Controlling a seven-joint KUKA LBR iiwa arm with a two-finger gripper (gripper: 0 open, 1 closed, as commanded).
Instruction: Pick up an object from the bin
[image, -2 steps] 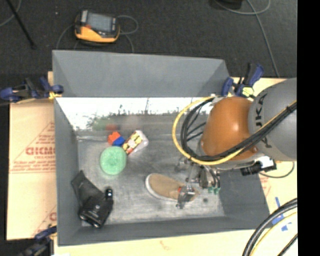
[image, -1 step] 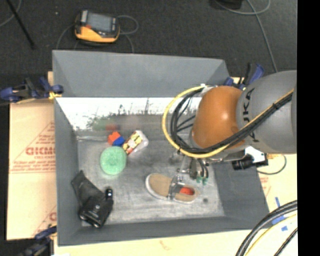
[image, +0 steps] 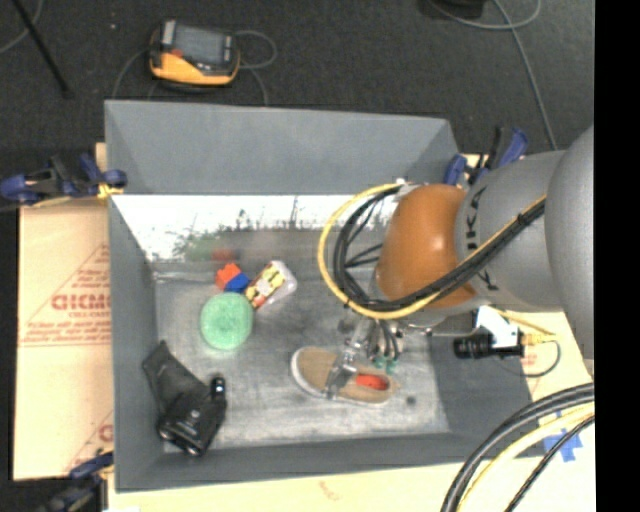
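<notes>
My gripper (image: 360, 358) hangs low over the near right part of the bin floor, under the arm's orange cover. Directly beneath it lies a flat tan, sole-shaped thing with a white rim (image: 318, 371), and a small red piece (image: 372, 382) rests on its right half. The gripper's tip is at or just above this tan thing, near the red piece. Whether it touches either one is not visible.
A green round pad (image: 227, 322) lies left of centre. Behind it are a small orange and blue toy (image: 231, 277) and a white packet with coloured print (image: 271, 284). A black bulky gadget (image: 183, 400) sits in the near left corner.
</notes>
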